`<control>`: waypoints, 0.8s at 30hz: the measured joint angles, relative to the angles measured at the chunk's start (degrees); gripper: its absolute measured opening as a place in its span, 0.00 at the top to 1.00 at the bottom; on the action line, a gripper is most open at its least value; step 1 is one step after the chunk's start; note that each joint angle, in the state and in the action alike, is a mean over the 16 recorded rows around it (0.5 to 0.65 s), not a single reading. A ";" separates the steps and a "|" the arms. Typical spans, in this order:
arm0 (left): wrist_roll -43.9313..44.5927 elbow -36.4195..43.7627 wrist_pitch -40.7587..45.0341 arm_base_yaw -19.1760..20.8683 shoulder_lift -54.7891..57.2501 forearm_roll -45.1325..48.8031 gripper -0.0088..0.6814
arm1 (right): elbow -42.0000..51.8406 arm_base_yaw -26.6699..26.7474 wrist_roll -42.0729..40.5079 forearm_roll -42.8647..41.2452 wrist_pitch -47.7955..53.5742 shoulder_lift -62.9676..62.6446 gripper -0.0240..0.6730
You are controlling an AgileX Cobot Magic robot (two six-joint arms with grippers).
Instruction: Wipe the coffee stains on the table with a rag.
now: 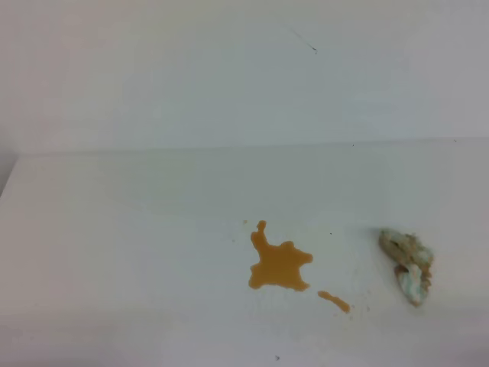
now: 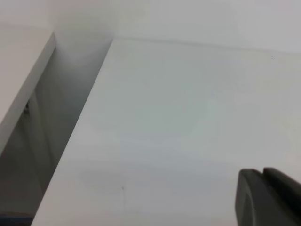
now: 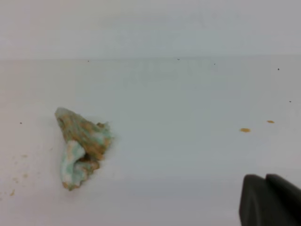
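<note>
orange-brown coffee stains (image 1: 280,264) sit mid-lower frame on the table (image 1: 114,229); the rag (image 1: 408,264) lies lower right, soft, light, crumpled, prob best pinched at its raised top fold. right gripper (image 3: 270,200) closed, empty; left gripper (image 2: 268,197) can't tell.

The table (image 1: 137,252) is wide, plain white and smooth, with a few tiny dark specks. On it lie the coffee stains (image 1: 279,264): an orange-brown lobed splotch near the middle, with a small streak just beside it to the lower right. The rag (image 1: 407,264), a crumpled whitish-green bundle with tan blotches, lies apart to the right.
</note>
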 joint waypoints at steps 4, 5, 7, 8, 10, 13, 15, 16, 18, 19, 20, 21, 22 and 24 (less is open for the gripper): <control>0.00 0.00 0.00 0.00 0.00 0.00 0.99 | 0.00 0.00 0.00 0.00 0.00 0.00 0.97; 0.00 0.17 -0.07 0.00 -0.11 0.00 0.99 | 0.16 0.00 0.00 0.00 -0.07 -0.12 0.97; 0.00 0.29 -0.12 -0.01 -0.20 0.00 0.99 | 0.13 0.00 0.00 0.00 -0.06 -0.10 0.97; 0.00 0.27 -0.11 -0.01 -0.19 0.00 0.99 | 0.13 0.00 0.00 0.00 -0.05 -0.09 0.97; 0.00 0.27 -0.11 -0.01 -0.18 0.00 0.99 | 0.13 0.00 0.00 0.00 -0.05 -0.09 0.97; 0.00 0.27 -0.11 -0.01 -0.18 0.00 0.99 | 0.13 0.00 0.00 0.00 -0.05 -0.09 0.97; 0.00 0.27 -0.11 -0.01 -0.18 0.00 0.99 | 0.13 0.00 0.00 0.00 -0.05 -0.09 0.97; 0.00 0.27 -0.11 -0.01 -0.18 0.00 0.99 | 0.13 0.00 0.00 0.00 -0.05 -0.09 0.97; 0.00 0.27 -0.11 -0.01 -0.18 0.00 0.99 | 0.13 0.00 0.00 0.00 -0.05 -0.09 0.97; 0.00 0.27 -0.11 -0.01 -0.18 0.00 0.99 | 0.13 0.00 0.00 0.00 -0.05 -0.09 0.97; 0.00 0.27 -0.11 -0.01 -0.18 0.00 0.99 | 0.13 0.00 0.00 0.00 -0.05 -0.09 0.97; 0.00 0.13 -0.05 0.00 -0.09 0.00 0.99 | 0.00 0.00 0.00 0.00 0.00 0.00 0.97; 0.00 0.00 0.00 0.00 0.01 0.00 0.99 | 0.00 0.00 0.00 0.00 0.00 0.00 0.97; 0.00 0.00 0.00 0.00 0.01 0.00 0.99 | 0.00 0.00 0.00 0.00 0.00 0.00 0.97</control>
